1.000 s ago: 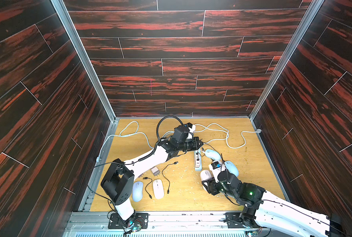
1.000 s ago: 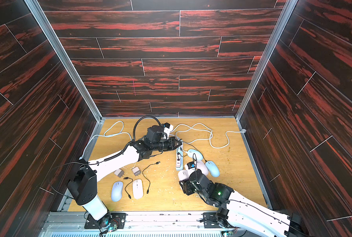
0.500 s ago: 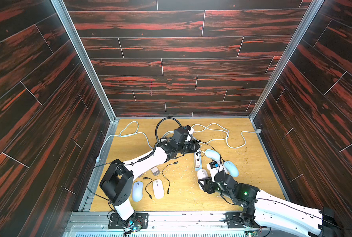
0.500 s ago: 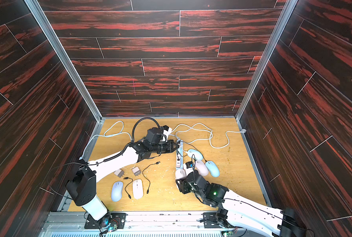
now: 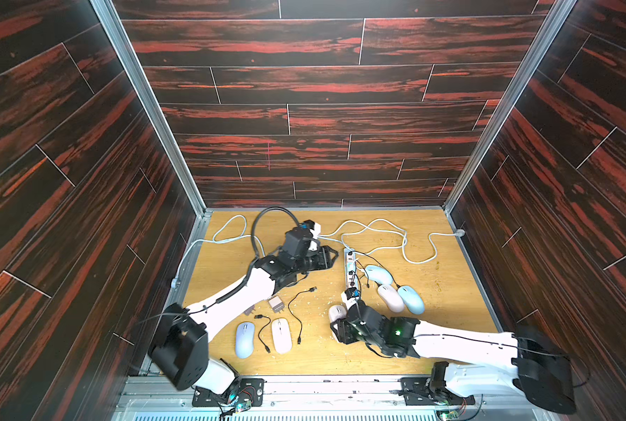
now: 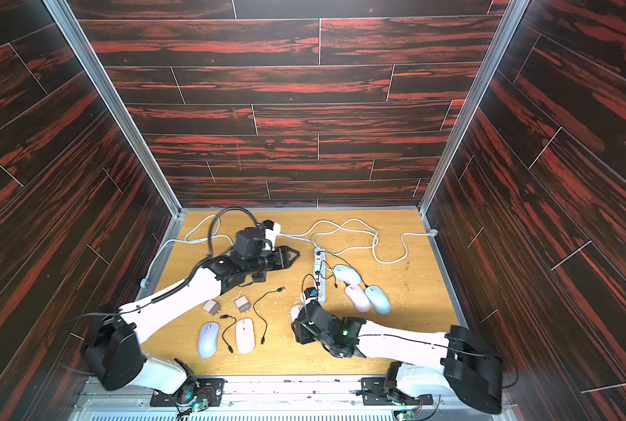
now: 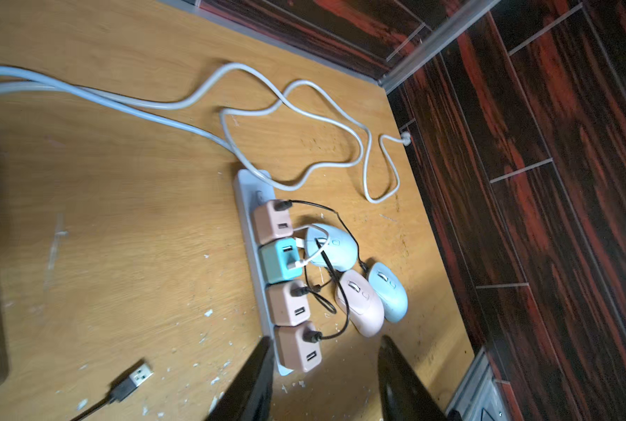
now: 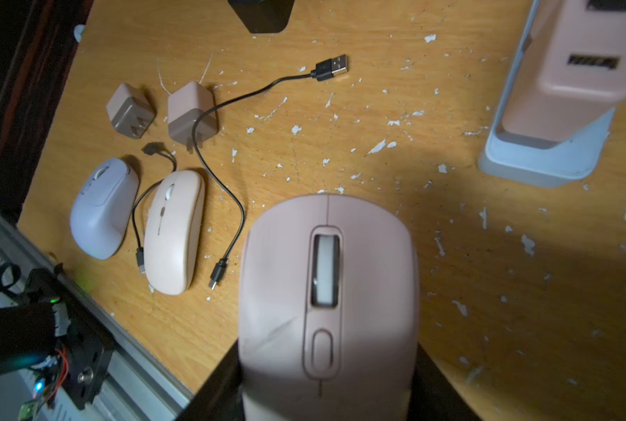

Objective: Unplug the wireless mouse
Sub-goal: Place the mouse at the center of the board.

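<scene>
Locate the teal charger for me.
In the left wrist view the teal charger is plugged into the white power strip, second from its cord end, between the end pink charger and the next pink charger, with a pale blue mouse beside it.

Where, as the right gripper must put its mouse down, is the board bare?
Bare board: between the rightmost blue mouse and the right wall. Crowded: the power strip with its mice, and the loose chargers beside the left arm.

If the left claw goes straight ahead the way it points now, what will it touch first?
Probably the pale blue mouse beside the power strip, past the chargers; depth is unclear.
</scene>
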Available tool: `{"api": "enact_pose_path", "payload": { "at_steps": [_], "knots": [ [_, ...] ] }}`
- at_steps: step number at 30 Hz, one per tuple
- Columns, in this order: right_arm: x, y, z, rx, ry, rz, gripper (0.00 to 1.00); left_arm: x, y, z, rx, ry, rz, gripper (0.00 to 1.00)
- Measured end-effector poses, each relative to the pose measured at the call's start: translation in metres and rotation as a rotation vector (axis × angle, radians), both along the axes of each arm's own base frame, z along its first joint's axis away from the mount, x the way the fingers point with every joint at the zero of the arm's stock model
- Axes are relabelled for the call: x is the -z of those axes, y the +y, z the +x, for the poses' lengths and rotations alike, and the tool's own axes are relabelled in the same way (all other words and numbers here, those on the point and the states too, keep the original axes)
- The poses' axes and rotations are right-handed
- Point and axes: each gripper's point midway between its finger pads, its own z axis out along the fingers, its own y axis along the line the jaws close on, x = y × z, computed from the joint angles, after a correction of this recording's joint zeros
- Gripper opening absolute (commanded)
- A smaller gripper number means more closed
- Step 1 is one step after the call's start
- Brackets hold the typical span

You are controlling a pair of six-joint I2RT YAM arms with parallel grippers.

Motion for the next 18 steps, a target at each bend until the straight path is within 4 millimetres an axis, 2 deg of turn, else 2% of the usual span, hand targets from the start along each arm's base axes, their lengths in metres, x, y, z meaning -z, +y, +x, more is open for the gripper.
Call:
{"api": "enact_pose_path", "payload": {
  "at_steps": [5,9,18],
  "knots": [
    [0.008,0.013,0.002,0.047,0.065,-0.058,0.04,-0.004,0.053,0.001,-0.146,-0.028,0.032,0.6],
    [0.018,0.021,0.002,0.073,0.112,-0.094,0.09,-0.001,0.082,-0.001,-0.214,-0.026,0.06,0.6],
    [0.042,0.042,-0.014,0.059,0.206,-0.147,0.18,0.003,0.103,-0.017,-0.234,-0.022,0.092,0.6]
  ]
}}
